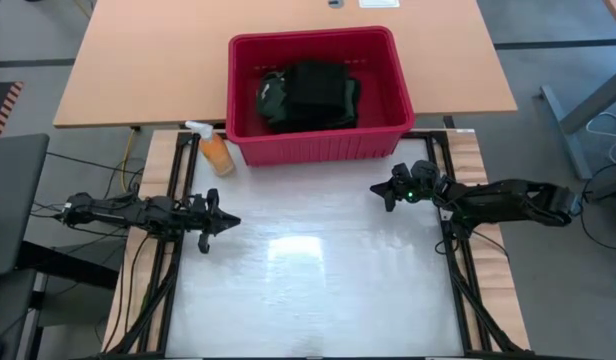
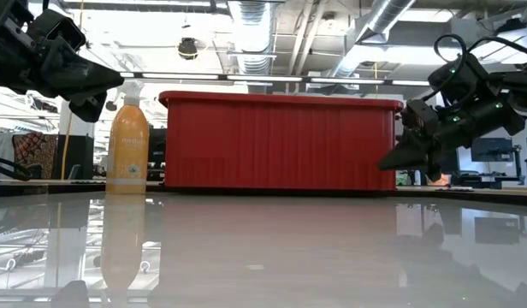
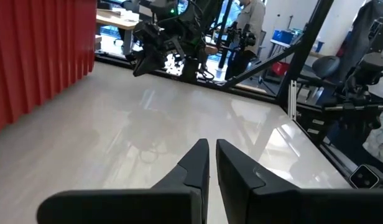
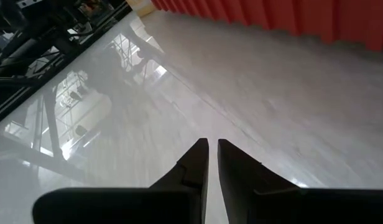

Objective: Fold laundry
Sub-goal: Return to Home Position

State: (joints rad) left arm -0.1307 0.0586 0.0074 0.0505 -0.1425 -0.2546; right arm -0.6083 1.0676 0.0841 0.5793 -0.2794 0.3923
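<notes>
The laundry (image 1: 310, 92), a heap of black and dark green cloth, lies inside the red basket (image 1: 318, 148) at the table's far edge; a black piece sits on top of the green one. My left gripper (image 1: 231, 222) hangs shut and level over the table's left side, pointing right. My right gripper (image 1: 380, 190) is at the right side, just in front of the basket's right corner, slightly open and slanting slightly down toward the left. In both wrist views, the left gripper (image 3: 212, 144) and the right gripper (image 4: 212, 143) have nothing between their fingers. In the low view the basket (image 2: 281, 141) hides the laundry.
An orange spray bottle (image 1: 216, 152) stands beside the basket's near left corner. The glossy white tabletop (image 1: 308, 290) lies between and in front of the arms. A wooden table (image 1: 138, 60) stands behind the basket. A person (image 3: 250, 18) is in the room beyond the table.
</notes>
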